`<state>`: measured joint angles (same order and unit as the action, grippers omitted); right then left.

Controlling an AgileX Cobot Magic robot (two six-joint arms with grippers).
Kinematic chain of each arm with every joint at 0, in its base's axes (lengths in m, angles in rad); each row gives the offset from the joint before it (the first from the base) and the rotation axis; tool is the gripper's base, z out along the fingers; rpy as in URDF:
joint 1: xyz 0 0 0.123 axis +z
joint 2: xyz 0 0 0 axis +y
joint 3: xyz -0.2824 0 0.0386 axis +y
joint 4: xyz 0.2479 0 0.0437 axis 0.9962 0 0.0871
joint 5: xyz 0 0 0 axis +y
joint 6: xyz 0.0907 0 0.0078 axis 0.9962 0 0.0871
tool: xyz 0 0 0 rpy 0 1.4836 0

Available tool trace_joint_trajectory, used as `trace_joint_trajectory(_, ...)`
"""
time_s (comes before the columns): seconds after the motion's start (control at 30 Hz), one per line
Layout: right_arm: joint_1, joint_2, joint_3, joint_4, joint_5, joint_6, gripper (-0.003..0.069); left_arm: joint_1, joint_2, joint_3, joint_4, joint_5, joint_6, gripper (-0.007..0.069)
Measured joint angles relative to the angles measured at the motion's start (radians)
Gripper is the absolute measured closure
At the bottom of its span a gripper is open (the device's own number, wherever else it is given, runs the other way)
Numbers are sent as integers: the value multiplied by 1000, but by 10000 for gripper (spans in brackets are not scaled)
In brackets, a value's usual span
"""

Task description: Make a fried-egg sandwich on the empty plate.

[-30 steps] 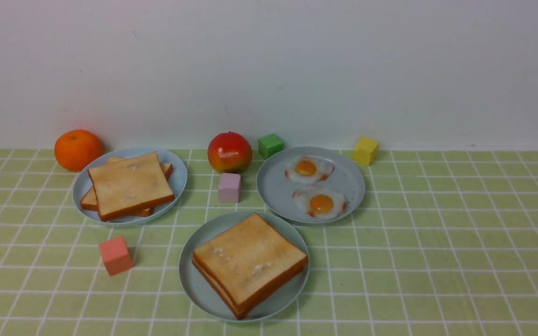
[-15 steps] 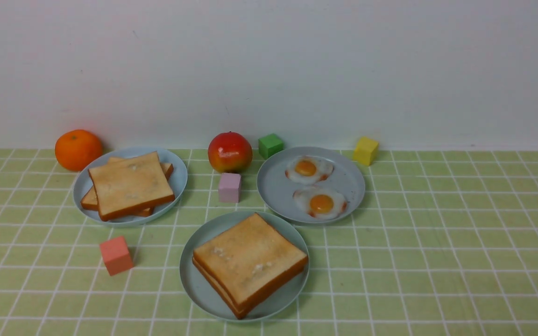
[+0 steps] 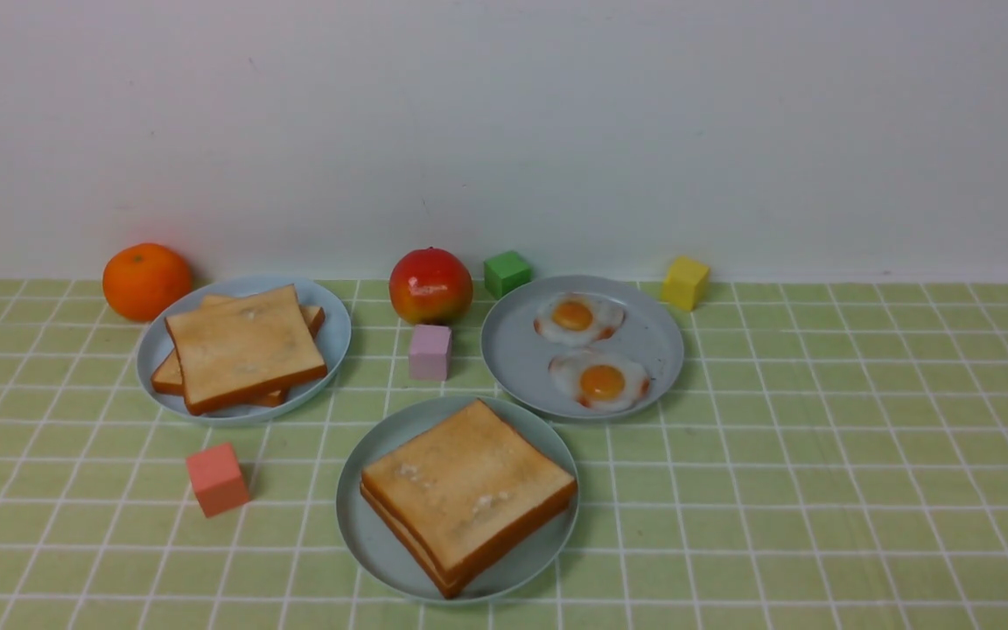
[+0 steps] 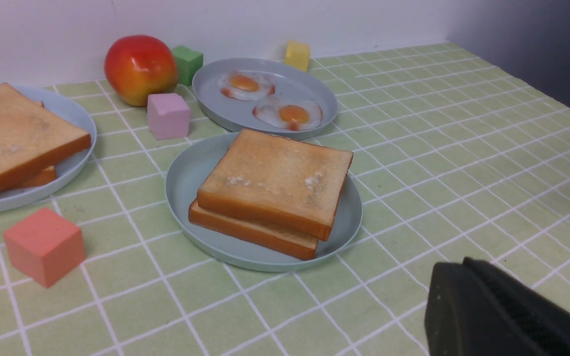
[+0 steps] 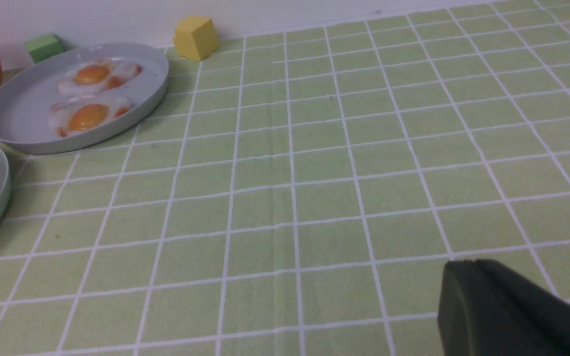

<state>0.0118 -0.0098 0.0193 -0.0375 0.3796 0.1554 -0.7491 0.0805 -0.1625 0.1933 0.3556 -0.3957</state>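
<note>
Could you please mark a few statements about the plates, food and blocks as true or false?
1. Two fried eggs lie on the grey plate. True.
2. The yellow block sits on a plate. False: it stands on the tablecloth.
3. The sandwich rests on the nearest plate. True.
4. The orange fruit is right of the red fruit. False: it is to the left.
</note>
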Motion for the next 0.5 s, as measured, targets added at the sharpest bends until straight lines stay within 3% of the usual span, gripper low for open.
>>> trace_joint_trajectory(0.5,0,0,-1,0,3,0,666,0,0,0,0,0,0,624)
